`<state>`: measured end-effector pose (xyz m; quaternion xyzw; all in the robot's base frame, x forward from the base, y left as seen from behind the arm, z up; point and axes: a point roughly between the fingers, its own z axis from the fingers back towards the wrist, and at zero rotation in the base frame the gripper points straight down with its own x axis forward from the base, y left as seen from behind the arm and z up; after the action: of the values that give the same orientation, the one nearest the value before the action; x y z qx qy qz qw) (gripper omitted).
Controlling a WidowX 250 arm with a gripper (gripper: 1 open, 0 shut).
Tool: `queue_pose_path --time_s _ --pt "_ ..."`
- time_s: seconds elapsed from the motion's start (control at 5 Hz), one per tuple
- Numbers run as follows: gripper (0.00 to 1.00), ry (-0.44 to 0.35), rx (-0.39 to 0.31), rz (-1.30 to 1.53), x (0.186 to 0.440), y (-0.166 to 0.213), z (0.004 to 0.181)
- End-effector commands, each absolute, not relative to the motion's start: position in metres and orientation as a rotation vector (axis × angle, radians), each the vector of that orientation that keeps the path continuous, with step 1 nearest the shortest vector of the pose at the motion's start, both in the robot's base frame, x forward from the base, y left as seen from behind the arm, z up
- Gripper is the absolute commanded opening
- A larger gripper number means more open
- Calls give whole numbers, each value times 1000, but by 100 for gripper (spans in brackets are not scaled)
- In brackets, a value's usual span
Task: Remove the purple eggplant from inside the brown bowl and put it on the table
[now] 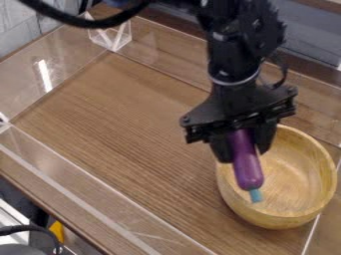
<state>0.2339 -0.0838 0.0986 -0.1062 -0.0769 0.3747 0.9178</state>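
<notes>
The gripper (240, 139) pinches the purple eggplant (246, 164), hanging stem-down over the brown bowl (304, 204) near the worktop's (107, 120) right edge. Lift-out looks underway; next comes carrying it sideways past the rim to bare wood.

Light was even and fairly bright, the picture small and soft. Pale glare streaked the clear walls (60, 60) left of the gripper (240, 139), whose outline was slightly blurred.
</notes>
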Motion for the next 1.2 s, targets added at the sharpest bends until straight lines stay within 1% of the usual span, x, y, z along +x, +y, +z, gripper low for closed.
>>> queue_pose_path --time_s 0.0,0.4,0.8,1.0 --pt "0 -223 -240 861 235 -68 97" --pt "0 -270 -209 962 225 -58 86" --pt "0 -287 -179 968 233 -34 85" --pt "0 -290 -160 982 235 -27 80"
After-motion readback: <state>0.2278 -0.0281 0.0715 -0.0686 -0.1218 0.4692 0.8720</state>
